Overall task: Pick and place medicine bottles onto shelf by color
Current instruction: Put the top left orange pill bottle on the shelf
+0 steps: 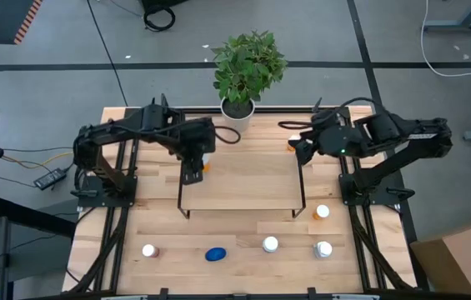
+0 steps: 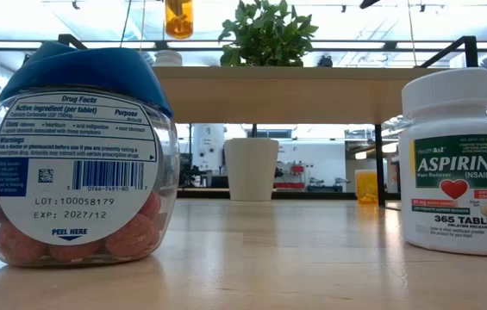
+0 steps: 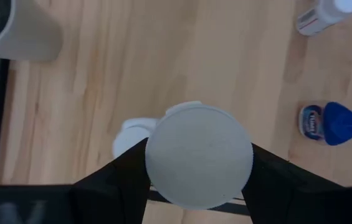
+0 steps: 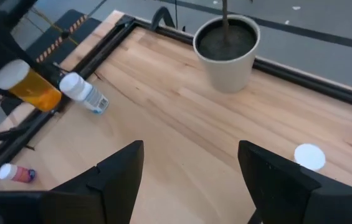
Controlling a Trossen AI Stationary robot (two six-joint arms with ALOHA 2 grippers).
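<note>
My left gripper hangs over the left part of the shelf, shut on an orange medicine bottle with a white cap. A clear-white bottle stands upright on the shelf under it. My right gripper is open and holds nothing above the shelf's far right corner, where an orange bottle stands. On the near table stand a reddish bottle, a blue oval one, two white ones and an orange one. My left gripper pinches the orange bottle between its two fingers, one on either side just below the white cap. The fingers come from above, slanting steeply down. The bottle's body hangs below them, clear above the shelf top.
A white plant pot with a green plant stands at the table's far edge behind the shelf. The shelf's top board stands raised on thin black legs. Bare wood lies between the shelf and the near row of bottles.
</note>
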